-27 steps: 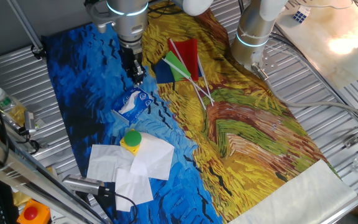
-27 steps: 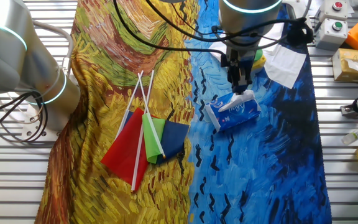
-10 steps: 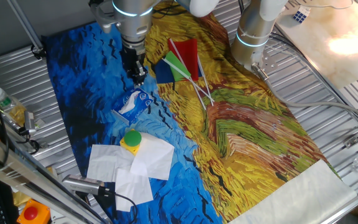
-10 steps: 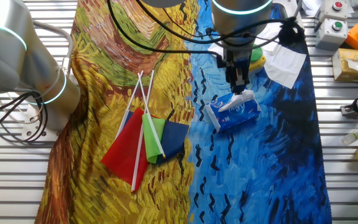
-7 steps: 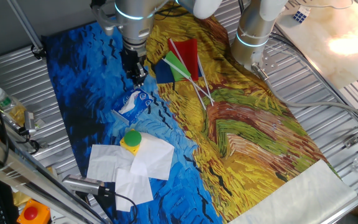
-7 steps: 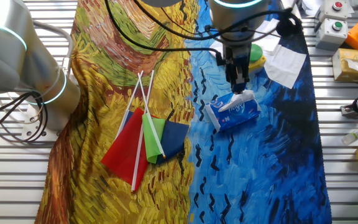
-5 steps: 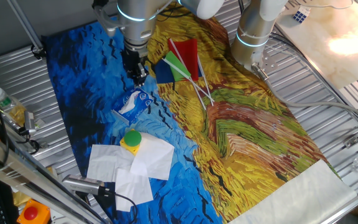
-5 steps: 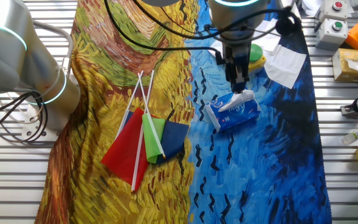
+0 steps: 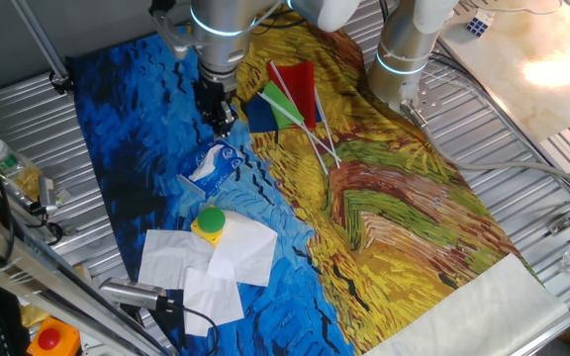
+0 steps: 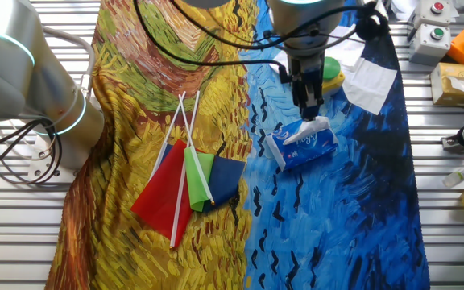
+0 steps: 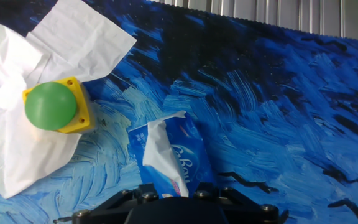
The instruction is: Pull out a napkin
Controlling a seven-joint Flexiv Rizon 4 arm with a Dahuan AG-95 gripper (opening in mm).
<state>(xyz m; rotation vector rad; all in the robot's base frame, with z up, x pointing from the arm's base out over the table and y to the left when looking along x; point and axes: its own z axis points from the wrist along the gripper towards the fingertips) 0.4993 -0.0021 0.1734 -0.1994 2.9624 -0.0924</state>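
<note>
Above the blue tissue packet (image 10: 302, 144) hangs the gripper (image 10: 309, 103), jaws pointing straight down and drawn close together, nothing between them. Look at the napkin (image 10: 306, 130): it sticks up out of the packet's slot, white and crumpled, just below the jaws and apart from them. On the hand view the napkin (image 11: 161, 157) rises toward the lens from the packet (image 11: 187, 155). Left of it there, a green-domed yellow button (image 11: 55, 106) sits on white sheets (image 11: 73, 37). Small flags (image 10: 190, 173) lie bunched together on the painted cloth (image 10: 135, 97) covering the counter.
</note>
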